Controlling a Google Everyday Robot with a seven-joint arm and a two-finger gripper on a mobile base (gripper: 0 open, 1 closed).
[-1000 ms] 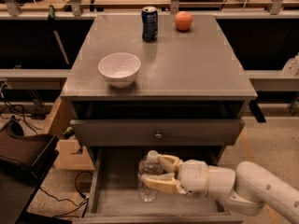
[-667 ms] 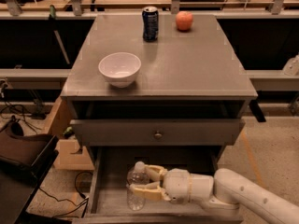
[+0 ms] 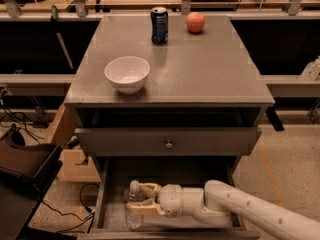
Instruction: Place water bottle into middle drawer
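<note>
Camera view: since the earlier frames, the gripper (image 3: 136, 198) and bottle (image 3: 133, 218) have shifted left, to the lower left of the frame. Its fingers (image 3: 143, 209) pinch the bottle, which stands upright inside the open drawer (image 3: 100, 196), near its left wall. Upper half: bowl (image 3: 127, 73), can (image 3: 159, 25) and apple (image 3: 195, 22) on the cabinet top (image 3: 210, 74).

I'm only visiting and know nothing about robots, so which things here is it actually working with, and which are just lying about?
Part of the job:
water bottle, upright in the drawer
middle drawer, pulled open
end effector, down in that drawer, closed around the bottle

Just lying about, on the cabinet top:
white bowl
dark blue soda can
apple
</note>
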